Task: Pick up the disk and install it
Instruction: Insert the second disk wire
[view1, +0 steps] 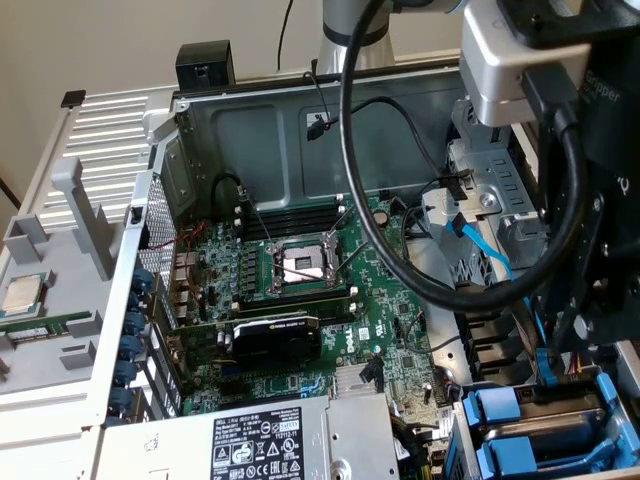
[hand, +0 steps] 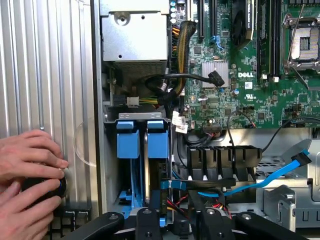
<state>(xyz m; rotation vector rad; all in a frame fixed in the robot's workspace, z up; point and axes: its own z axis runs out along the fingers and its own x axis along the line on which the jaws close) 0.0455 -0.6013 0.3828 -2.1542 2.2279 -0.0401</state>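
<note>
The arm (view1: 352, 30) is a silver tube wearing a grey wrist block (view1: 510, 60) and looping black cables (view1: 400, 250). The gripper (hand: 172, 222) has black linkage bars with round pivot screws.

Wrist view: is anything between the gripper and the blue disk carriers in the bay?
Nothing visible. The gripper hangs directly over the blue disk carriers. The blue cable runs beside them, not across. A person's hands hold a round black object at the outer panel, off to the left.
</note>
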